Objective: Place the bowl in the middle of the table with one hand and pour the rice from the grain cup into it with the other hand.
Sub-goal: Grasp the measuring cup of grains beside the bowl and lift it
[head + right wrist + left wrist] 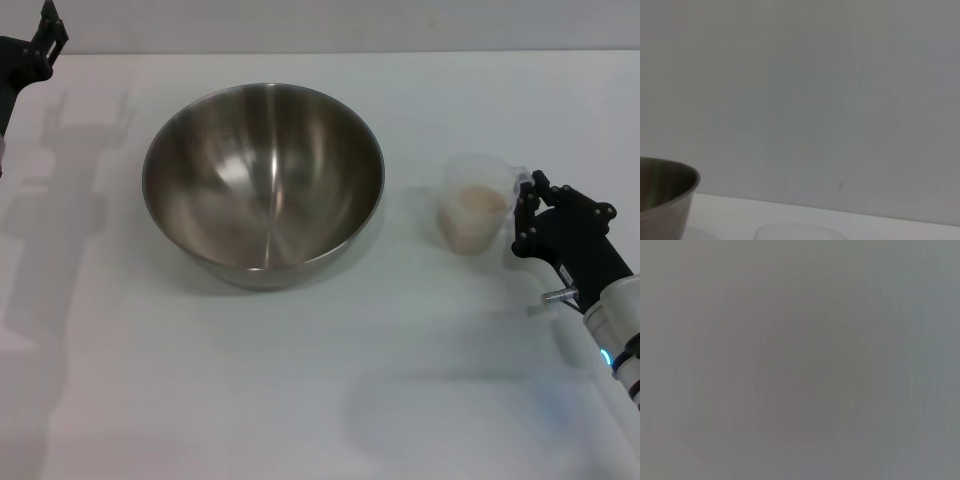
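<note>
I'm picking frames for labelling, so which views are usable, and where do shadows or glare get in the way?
Head view: sharp; soft arm shadows on the table at its left, glare streaks inside the bowl. Left wrist view: a featureless grey blur, unusable. Right wrist view: mostly blank wall, only the bowl's edge and a faint grain cup rim.

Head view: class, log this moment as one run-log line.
bowl: on table, empty | grain cup: upright, holds rice | right pincer: at cup handle | left pincer: far left, away

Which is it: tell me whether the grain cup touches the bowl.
Apart. The head view shows bare table between the bowl and the grain cup.
</note>
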